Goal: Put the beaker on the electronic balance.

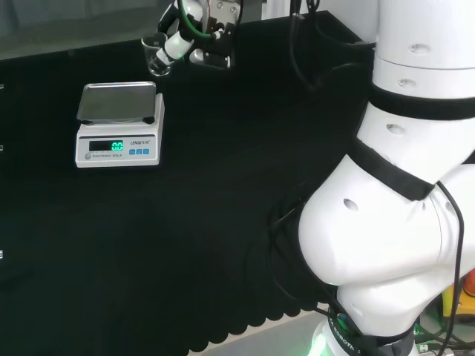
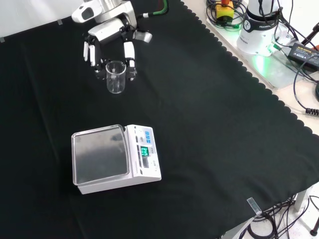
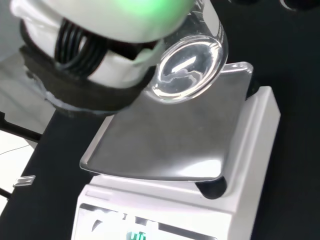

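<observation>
Head view: hand (image 1: pixel 194 30) at the far edge of the table (image 1: pixel 223 245), fingers curled round a clear beaker (image 1: pixel 156 55), which hangs upright and is well clear of the cloth. Electronic balance (image 1: pixel 119 124) standing nearer the camera and a little to the left of the beaker, its steel pan (image 1: pixel 118 101) bare, its lit display facing the camera. Gap between beaker and pan small here; beaker near the pan's far right corner, not over it.

Front view: hand at (image 2: pixel 110 42) coming in from the top, fingers wrapped on either side of the beaker at (image 2: pixel 115 77), mouth up, long axis vertical. Balance at (image 2: pixel 115 158) well apart, lower in the picture and almost straight below the beaker, pan at (image 2: pixel 98 154) on its left half. So, judged from this view: a carry toward the camera with hardly any sideways shift, then a straight lowering.

Wrist view: beaker base seen from close at (image 3: pixel 187 67), round and clear, with a blurred white part of the hand at (image 3: pixel 100 45) beside it. Pan at (image 3: pixel 170 140) beyond the base, bare; beaker overlapping one corner of it. Probably still short of the pan's middle.
</observation>
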Tool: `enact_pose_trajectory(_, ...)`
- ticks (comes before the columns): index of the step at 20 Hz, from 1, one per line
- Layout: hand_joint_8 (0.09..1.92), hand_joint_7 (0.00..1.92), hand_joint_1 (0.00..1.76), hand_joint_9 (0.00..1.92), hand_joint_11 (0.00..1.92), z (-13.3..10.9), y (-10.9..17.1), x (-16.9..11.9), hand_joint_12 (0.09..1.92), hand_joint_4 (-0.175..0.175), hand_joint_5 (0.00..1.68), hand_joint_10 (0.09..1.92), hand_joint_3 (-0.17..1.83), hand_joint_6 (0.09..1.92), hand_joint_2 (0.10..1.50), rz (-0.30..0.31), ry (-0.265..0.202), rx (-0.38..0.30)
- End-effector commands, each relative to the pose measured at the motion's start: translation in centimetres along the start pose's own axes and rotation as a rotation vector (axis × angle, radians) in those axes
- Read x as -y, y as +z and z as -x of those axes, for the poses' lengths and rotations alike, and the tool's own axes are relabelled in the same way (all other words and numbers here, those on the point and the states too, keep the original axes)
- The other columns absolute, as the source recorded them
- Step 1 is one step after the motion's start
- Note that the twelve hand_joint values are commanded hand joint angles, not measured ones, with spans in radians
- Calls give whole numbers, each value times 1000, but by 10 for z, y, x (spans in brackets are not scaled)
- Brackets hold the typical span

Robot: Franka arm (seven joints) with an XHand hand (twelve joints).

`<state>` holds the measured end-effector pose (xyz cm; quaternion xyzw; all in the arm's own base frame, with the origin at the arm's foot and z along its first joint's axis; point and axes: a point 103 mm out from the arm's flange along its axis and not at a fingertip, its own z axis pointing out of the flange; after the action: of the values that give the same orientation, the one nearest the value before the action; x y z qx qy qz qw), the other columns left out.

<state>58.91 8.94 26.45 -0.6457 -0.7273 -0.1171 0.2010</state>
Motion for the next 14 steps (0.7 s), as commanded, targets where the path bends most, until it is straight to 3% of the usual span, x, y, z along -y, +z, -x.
enact_pose_trajectory(1,203,1751,1164,1726,983,-19,20,-23,1157,175,1365,236,890,626,503,-37,-26,-2)
enact_pose_trajectory(14,201,1752,1164,1727,983,-56,64,-76,1156,175,1363,237,894,630,501,-120,-80,59)
